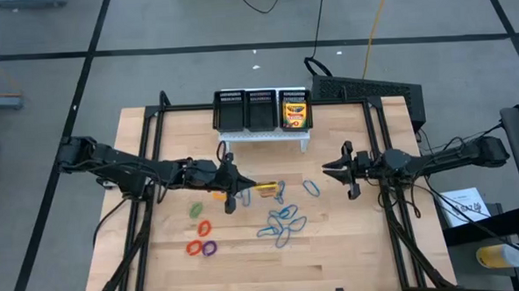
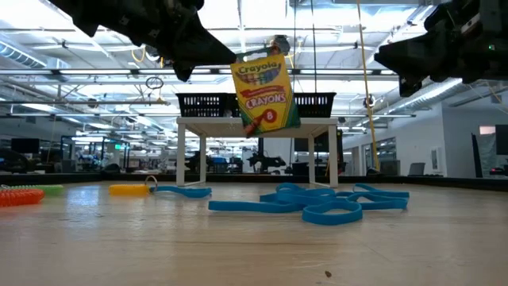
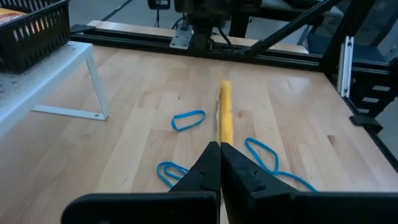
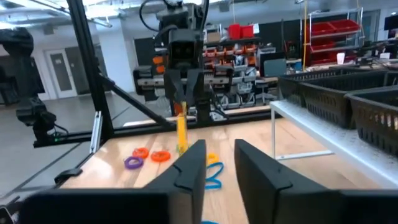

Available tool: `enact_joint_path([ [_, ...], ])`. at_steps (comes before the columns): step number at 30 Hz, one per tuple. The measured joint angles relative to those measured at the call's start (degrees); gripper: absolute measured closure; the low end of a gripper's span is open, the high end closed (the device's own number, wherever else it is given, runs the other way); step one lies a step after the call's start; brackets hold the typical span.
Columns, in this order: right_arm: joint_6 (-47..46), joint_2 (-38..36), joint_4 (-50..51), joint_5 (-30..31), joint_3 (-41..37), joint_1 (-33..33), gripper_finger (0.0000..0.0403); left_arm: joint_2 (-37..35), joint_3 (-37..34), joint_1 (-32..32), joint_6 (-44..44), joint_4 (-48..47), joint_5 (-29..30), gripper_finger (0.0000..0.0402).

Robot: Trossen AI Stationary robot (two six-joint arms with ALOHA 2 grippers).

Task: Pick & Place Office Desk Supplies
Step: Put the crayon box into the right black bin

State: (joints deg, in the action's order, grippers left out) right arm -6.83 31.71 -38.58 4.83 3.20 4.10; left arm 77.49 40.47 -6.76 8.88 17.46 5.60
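Observation:
My left gripper (image 1: pixel 238 191) is shut on a yellow-and-green crayon box (image 2: pixel 266 95), held in the air over the table's middle. From its own wrist view the box shows edge-on as a yellow strip (image 3: pixel 225 115). Another crayon box (image 1: pixel 294 114) stands in the right compartment of the black mesh organiser (image 1: pixel 245 111). Several blue loops (image 1: pixel 285 220) lie flat on the table in front of the organiser, with green (image 1: pixel 195 208), orange (image 1: pixel 203 227), red (image 1: pixel 194 247) and purple (image 1: pixel 210 248) loops to their left. My right gripper (image 1: pixel 338 170) is open and empty to the right of the loops. My left gripper pinches the crayon box between its two fingers by the edge nearest the gripper (image 3: pixel 222 140), one finger on each broad face. The fingers (image 3: pixel 205 171) come level from the table's left. The box is lifted clear of the table, upright and slightly tilted.
The organiser stands on a white riser (image 1: pixel 268 138) at the table's far middle. A single blue loop (image 1: pixel 311 187) lies near my right gripper. A small orange-yellow piece (image 1: pixel 216 197) lies under my left arm. Bare wood shows along the near edge (image 1: pixel 335 265).

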Motion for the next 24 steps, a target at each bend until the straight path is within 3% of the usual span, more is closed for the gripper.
enact_joint_path([
  [10,-1.5,12.5,-15.0,4.2,0.0,0.0,0.0233,0.0,0.0,0.0,0.4,0.0,0.1,0.0401],
  [17,0.5,22.2,-22.7,4.2,0.6,0.0,0.0194,0.0,0.0,0.2,0.5,0.9,0.5,0.0401],
  [24,3.9,31.9,-22.9,4.0,6.6,0.3,0.0176,1.5,0.0,1.1,0.4,3.9,0.4,0.0401],
])
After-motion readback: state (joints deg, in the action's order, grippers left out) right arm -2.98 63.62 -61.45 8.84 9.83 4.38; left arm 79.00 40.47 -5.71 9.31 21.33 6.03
